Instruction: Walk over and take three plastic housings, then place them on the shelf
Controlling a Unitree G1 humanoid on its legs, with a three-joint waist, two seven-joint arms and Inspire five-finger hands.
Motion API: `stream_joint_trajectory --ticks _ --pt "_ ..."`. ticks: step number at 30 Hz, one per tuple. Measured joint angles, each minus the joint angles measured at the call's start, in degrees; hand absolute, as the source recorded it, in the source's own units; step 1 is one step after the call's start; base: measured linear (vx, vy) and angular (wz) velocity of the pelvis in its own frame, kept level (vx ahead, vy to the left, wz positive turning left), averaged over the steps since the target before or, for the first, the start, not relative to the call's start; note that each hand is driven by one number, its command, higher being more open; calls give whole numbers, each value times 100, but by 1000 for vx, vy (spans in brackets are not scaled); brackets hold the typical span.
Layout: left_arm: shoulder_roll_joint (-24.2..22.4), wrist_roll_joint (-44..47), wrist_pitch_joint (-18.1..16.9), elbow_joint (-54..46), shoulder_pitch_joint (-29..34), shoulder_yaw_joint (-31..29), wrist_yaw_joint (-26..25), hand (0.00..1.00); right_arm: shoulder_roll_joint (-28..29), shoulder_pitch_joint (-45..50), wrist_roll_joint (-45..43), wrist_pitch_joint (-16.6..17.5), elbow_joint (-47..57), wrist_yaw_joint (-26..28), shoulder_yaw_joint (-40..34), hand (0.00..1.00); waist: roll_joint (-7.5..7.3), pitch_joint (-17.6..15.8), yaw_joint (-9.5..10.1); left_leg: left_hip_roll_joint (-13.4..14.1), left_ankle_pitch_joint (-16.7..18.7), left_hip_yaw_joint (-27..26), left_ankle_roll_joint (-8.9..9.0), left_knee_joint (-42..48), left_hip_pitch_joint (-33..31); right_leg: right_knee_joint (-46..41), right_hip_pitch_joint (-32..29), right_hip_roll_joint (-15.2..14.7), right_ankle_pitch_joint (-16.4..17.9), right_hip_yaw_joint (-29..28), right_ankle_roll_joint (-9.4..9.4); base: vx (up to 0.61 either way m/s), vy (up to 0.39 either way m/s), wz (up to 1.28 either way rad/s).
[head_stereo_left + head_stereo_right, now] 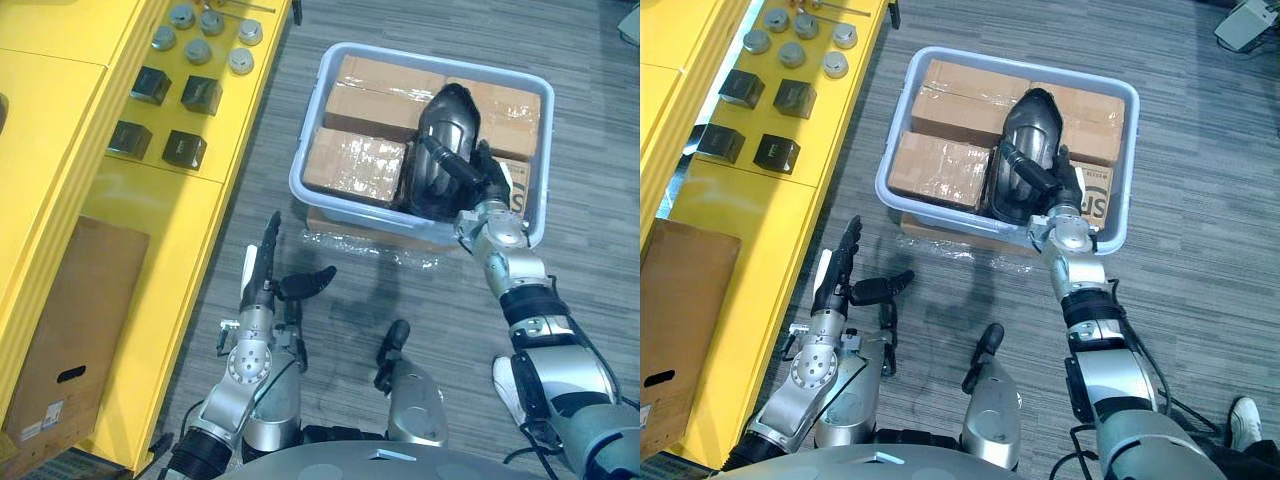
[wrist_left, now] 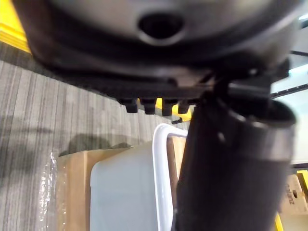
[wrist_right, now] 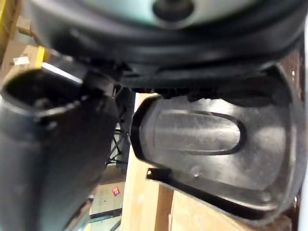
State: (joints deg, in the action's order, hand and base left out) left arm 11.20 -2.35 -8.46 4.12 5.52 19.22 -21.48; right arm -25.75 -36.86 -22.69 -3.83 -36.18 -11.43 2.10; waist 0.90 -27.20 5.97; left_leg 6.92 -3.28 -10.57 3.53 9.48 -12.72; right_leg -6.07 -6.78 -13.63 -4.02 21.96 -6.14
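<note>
While the left hand (image 1: 260, 290) hangs open, the right hand (image 1: 488, 178) reaches for the housing (image 1: 446, 122) in the bin (image 1: 306, 150).

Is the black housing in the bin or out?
In: the black housing lies within the rim of the bin over cardboard boxes, right hand open over it. Lifted or resting: cannot tell.

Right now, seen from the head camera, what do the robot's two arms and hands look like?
Both arms are made of rounded silver-grey segments. The left arm has a round disc with small holes near the wrist. The right arm has black bands between its segments. The left hand and the right hand are dark, nearly black, with slim fingers and a thumb.
</note>
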Motion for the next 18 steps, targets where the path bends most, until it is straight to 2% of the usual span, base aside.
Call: stream_joint_trajectory --ticks 3,8,10,12,13,16,18 --pt "7 -1 5 -12 32 -7 57 100 -134 16 138 -92 203 129 -15 100 -37 -16 -15 64 30 -11 20 45 1 0 8 34 -1 -31 2 12 -16 -7" --pt "28 -3 18 -33 122 -147 176 100 -161 16 443 -26 590 530 -30 100 -154 -21 -4 146 110 -21 72 159 3 0 37 130 4 -69 13 5 -3 -3" --pt "73 -7 21 -33 129 -159 210 100 -161 16 663 248 600 624 31 100 -172 -28 12 156 123 -20 75 161 2 1 41 142 13 -66 28 0 0 0" --pt "106 -24 21 -32 171 -163 219 100 -160 23 665 736 760 713 147 100 -173 -28 17 165 135 -18 80 162 3 2 41 151 21 -65 39 0 0 0" --pt "107 -24 20 -33 177 -167 220 100 -159 26 667 858 839 713 163 100 -173 -28 18 167 135 -18 80 162 3 1 41 154 22 -65 41 0 0 0" --pt "107 -24 -15 -33 167 -181 234 100 -158 48 919 1321 1352 299 177 100 -184 -21 27 173 136 -25 81 162 3 2 48 166 26 -66 48 0 0 0" --pt "106 -24 -20 -36 163 -214 249 100 -158 144 1268 1361 1607 -38 62 100 -198 -15 31 168 141 -26 85 159 3 3 51 161 27 -56 48 1 7 2"
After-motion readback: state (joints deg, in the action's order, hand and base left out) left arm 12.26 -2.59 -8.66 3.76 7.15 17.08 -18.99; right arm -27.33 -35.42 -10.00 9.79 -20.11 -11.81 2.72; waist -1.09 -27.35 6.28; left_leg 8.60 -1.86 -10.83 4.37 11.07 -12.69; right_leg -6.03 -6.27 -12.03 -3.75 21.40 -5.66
